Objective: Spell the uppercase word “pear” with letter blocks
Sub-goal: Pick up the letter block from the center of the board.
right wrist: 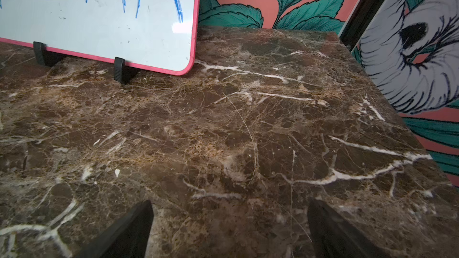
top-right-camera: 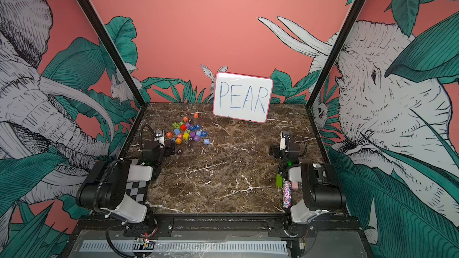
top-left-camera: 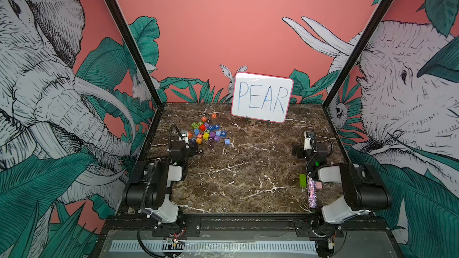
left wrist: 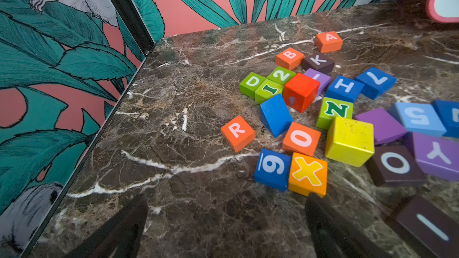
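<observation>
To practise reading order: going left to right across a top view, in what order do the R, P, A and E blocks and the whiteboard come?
R block → P block → A block → E block → whiteboard

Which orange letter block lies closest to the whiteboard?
The orange cube with a white A: it sits apart from the rest, nearest the pink-framed whiteboard; the orange B cube and orange R cube lie farther off.

Cannot read most letter blocks point(top-left-camera: 206, 136) in a top view, being too small, and see only the lower part of the whiteboard point(right wrist: 104, 28) in the right wrist view, its writing cropped.
</observation>
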Robot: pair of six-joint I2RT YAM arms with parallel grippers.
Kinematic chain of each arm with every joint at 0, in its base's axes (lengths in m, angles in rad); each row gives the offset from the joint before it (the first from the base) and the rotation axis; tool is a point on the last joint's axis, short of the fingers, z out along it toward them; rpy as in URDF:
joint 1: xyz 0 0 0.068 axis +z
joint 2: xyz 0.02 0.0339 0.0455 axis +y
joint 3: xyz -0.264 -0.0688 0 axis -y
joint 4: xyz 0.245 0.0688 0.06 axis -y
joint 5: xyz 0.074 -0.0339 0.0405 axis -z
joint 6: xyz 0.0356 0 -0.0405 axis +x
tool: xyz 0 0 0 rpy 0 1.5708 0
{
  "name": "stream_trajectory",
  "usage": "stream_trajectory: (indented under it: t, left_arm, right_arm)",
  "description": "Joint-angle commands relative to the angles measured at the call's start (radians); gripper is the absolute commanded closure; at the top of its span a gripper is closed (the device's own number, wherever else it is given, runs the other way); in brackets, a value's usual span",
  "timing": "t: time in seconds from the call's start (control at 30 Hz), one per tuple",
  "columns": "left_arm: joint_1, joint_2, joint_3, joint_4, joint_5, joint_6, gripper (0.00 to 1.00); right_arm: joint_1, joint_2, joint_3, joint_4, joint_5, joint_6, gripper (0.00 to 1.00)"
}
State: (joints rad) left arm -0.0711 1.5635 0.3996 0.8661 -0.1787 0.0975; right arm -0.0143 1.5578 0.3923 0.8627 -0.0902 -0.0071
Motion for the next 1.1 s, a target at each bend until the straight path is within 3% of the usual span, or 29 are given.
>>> stream_trajectory:
  t: [0.0, 0.47, 0.6, 0.87, 0.93, 1.0, 1.07]
  left_arm:
    - [0.002, -0.013, 0.003, 0.016, 0.011, 0.0, 0.01]
    - [0.002, -0.011, 0.003, 0.018, 0.01, 0.0, 0.0]
    - [0.002, -0.011, 0.003, 0.019, 0.01, 0.0, 0.0]
    - [0.002, -0.013, 0.002, 0.02, 0.008, 0.001, 0.0]
    - [-0.006, -0.033, 0.003, 0.021, -0.094, -0.02, 0.01]
    - [-0.017, -0.077, 0.014, -0.037, -0.115, -0.006, 0.0]
    - [-0.057, -0.142, 0.091, -0.26, -0.261, -0.036, 0.0]
  right_arm:
    - [0.002, -0.005, 0.005, 0.038, 0.003, -0.003, 0.01]
    - [0.002, -0.008, -0.002, 0.05, 0.004, -0.003, 0.01]
    - [0.0, -0.009, -0.011, 0.063, 0.104, 0.037, 0.01]
    - [0.01, -0.011, -0.008, 0.059, 0.131, 0.03, 0.01]
    - [0.014, -0.064, 0.021, -0.039, 0.126, 0.021, 0.01]
    - [0.049, -0.154, 0.087, -0.23, 0.162, -0.014, 0.01]
    - [0.105, -0.212, 0.153, -0.388, 0.244, -0.028, 0.02]
